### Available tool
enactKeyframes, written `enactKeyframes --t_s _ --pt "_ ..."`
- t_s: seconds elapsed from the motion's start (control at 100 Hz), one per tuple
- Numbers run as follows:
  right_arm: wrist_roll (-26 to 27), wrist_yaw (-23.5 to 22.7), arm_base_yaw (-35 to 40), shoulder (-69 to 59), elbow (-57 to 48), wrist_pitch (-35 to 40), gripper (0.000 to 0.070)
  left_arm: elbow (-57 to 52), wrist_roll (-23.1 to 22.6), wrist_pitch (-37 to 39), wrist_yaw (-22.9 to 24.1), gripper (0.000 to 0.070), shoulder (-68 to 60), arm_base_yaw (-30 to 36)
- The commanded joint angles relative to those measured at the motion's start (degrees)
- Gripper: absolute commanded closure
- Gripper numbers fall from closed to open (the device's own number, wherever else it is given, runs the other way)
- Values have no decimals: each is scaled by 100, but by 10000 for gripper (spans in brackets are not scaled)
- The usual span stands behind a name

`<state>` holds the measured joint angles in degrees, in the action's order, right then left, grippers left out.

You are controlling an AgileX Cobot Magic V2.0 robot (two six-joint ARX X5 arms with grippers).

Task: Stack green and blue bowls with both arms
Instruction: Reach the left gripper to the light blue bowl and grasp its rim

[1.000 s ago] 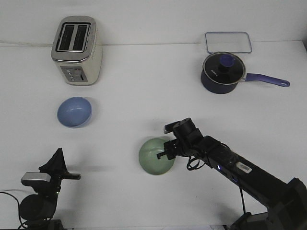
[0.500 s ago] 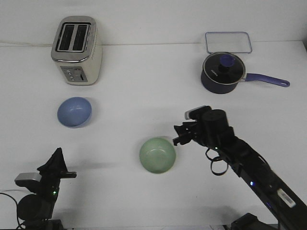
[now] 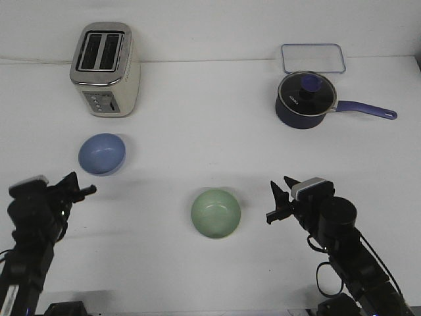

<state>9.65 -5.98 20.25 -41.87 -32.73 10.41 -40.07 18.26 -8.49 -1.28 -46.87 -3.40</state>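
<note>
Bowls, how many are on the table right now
2. The blue bowl sits left of centre, in front of the toaster. The green bowl sits near the middle, closer to the robot. Both are empty and apart; none appears hidden.

left arm: base cut off at bottom edge | right arm: likewise

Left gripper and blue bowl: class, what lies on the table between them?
Nothing: in the front view only bare white table separates the left gripper from the blue bowl.
</note>
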Motion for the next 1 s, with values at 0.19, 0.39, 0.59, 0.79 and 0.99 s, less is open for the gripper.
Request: enactKeyframes --t_s 0.19,0.39,0.59,0.79,0.99 --pt "103 -2 31 369 247 245 439 -1449 -179 -232 -2 211 -2334 -284" --pt "105 0 31 367 247 225 439 -1943 -426 -470 -13 195 -3333 -391" --pt "103 0 31 356 247 247 439 -2267 -686 -697 -20 195 -4201 -463" --pt "105 0 31 356 247 249 439 -2494 -732 -686 -22 196 -4806 -463" --pt "107 0 31 356 247 249 439 -2767 -831 -881 -24 236 -5224 -461"
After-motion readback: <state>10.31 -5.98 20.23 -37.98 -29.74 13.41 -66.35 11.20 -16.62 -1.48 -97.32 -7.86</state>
